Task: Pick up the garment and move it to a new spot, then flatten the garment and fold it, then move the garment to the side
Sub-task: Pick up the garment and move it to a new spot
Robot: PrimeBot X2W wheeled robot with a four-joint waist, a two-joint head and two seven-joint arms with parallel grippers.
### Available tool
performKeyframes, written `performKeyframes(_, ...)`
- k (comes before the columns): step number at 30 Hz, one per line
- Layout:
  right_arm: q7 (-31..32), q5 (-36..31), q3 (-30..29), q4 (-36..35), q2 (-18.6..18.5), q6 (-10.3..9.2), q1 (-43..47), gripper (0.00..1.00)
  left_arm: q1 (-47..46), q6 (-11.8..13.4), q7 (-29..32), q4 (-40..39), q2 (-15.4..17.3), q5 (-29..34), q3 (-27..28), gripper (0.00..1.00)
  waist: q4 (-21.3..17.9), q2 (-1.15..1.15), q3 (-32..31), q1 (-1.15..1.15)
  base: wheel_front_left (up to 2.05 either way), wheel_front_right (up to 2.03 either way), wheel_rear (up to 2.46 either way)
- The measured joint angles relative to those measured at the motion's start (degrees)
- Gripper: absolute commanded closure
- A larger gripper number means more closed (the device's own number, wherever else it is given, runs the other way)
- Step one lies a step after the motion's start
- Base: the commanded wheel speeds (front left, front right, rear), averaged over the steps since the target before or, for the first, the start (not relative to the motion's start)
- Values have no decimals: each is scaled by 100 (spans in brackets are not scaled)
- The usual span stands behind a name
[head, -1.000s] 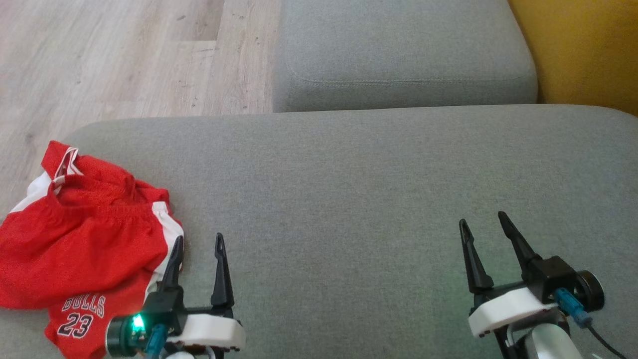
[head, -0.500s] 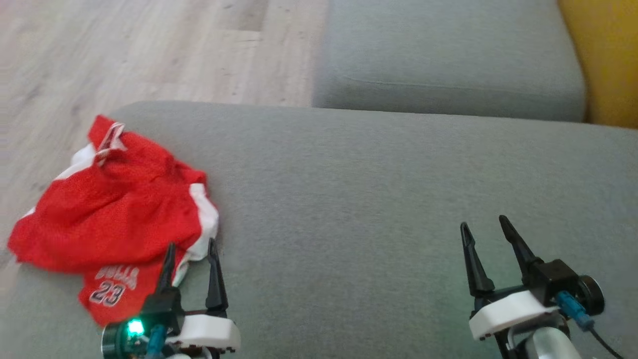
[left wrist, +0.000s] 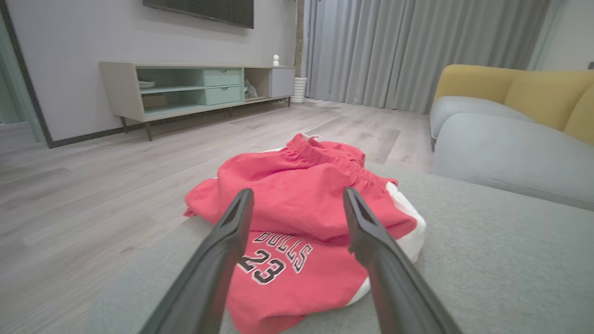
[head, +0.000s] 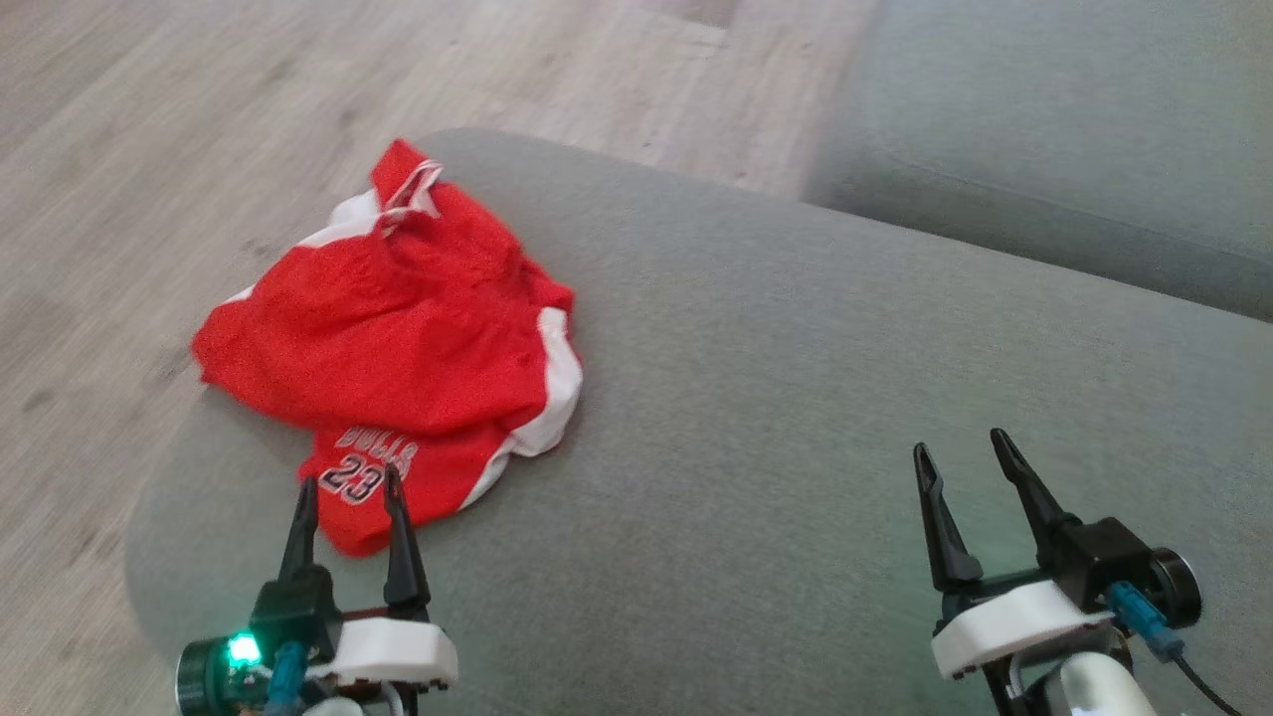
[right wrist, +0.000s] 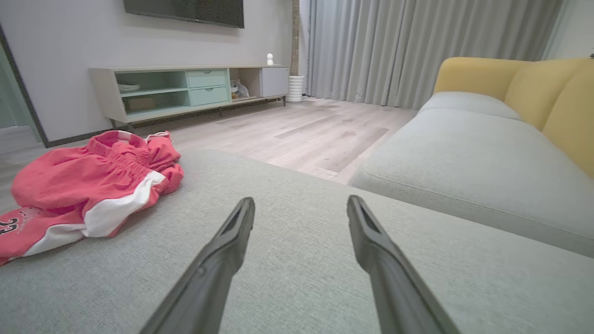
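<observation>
The garment (head: 398, 328), a pair of red shorts with white side stripes and "BULLS 23" printed in white on one leg, lies crumpled in the left half of the head view. It sits at the left end of a large grey cushion (head: 796, 398), and its far edge reaches the cushion's rim. The cushion runs across the lower part of that view from left to right, and its right half is bare fabric. A pale wooden floor (head: 199, 119) covers the upper left. A second grey seat (head: 1074, 149) lies across the upper right, with a narrow gap between it and the large cushion. In the right wrist view a yellow backrest (right wrist: 533, 88) rises behind that seat at the right edge. Grey curtains (right wrist: 394, 46) hang at the top centre, and a long low cabinet (right wrist: 185, 93) with pale green drawers stands against the wall at the upper left, under a dark television (right wrist: 185, 9).

The right hand (head: 960, 443) is at the lower right of the head view, over bare cushion and well apart from the shorts, with its two dark fingers spread and nothing between them. The left hand (head: 348, 477) is at the lower left, its fingers also spread and empty. Their tips are level with the printed number, one on each side of it. Whether they touch the cloth cannot be told.
</observation>
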Motion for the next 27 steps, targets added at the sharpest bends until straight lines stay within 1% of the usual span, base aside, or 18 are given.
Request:
performKeyframes(5,0,-20,1,-5,0,0,-5,0,-10,-9,0,-107,2,-4,32,0,356,0,122,0,0,0,0)
performKeyframes(11,0,-282,-9,-71,0,0,-7,0,-265,-29,0,-527,4,208,255,0,465,0,352,0,0,0,0)
performKeyframes(15,0,-543,-66,-154,-3,0,-76,0,-906,-125,-1,-828,105,298,591,0,433,0,649,1,0,0,0)
performKeyframes(18,0,-734,-66,-182,-3,0,-224,0,-1658,-313,-16,-791,268,298,769,0,377,0,925,1,0,0,0)
performKeyframes(21,0,-946,-99,-259,-8,0,-370,0,-2486,-561,0,-182,517,344,750,0,295,0,1228,1,0,0,0)
performKeyframes(24,0,-1246,-220,-343,-9,0,-480,0,-3363,-804,486,639,665,414,610,0,218,0,1552,1,0,0,0)
performKeyframes(27,-1,-1461,-397,-470,-38,0,-563,0,-4312,-893,1045,1429,735,477,488,0,146,0,1880,2,0,0,0)
